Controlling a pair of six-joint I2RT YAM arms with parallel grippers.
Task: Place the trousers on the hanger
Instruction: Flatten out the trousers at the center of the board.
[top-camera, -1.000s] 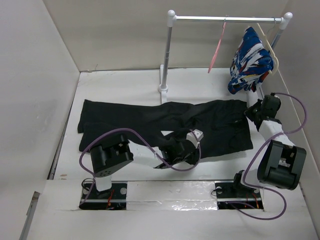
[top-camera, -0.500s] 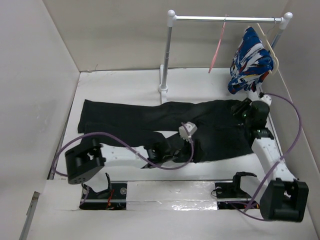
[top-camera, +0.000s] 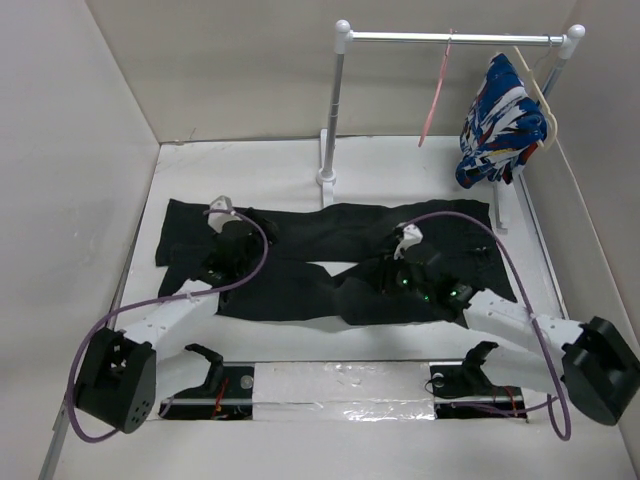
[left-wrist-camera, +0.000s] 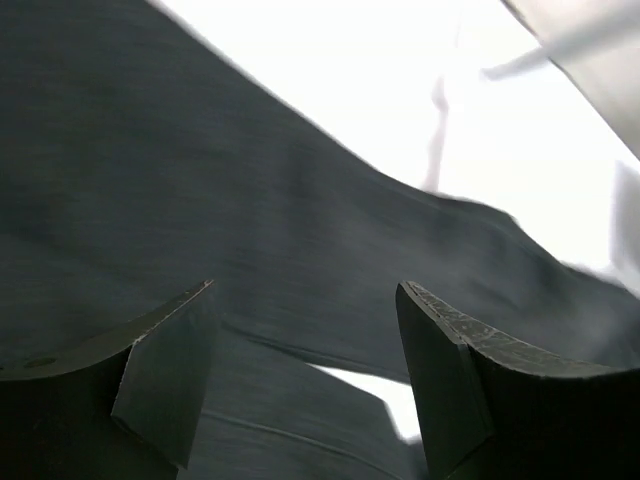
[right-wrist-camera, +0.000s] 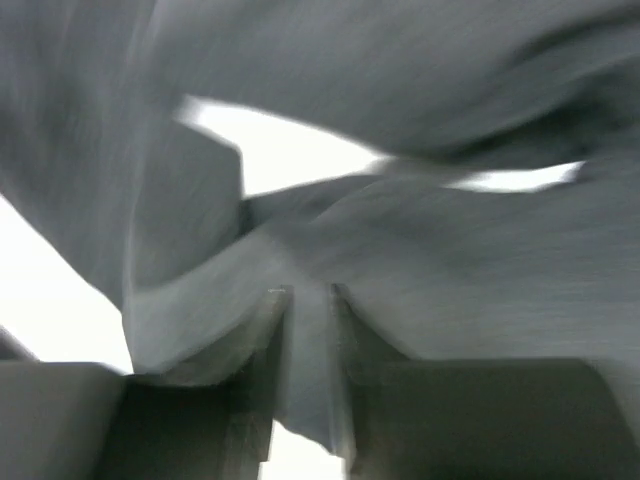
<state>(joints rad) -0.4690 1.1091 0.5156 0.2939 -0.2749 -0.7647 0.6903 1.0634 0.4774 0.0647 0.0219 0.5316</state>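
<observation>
Jaws of left gripper (left-wrist-camera: 305, 340) spread wide above the left leg, those of right gripper (right-wrist-camera: 310, 300) opening above a central fold; trousers (top-camera: 330, 225) lying flat on worktop (top-camera: 250, 165), pink hanger (top-camera: 433, 100) bare on far rail (top-camera: 480, 38), draping apparently not begun.

2 white-and-black arms (top-camera: 170, 315) (purple cables (top-camera: 450, 213))

The trousers (top-camera: 300, 232) are plain black; the hanger (top-camera: 436, 95) at one o'clock is pink; the garment (top-camera: 497, 120) is blue, white, red.
</observation>
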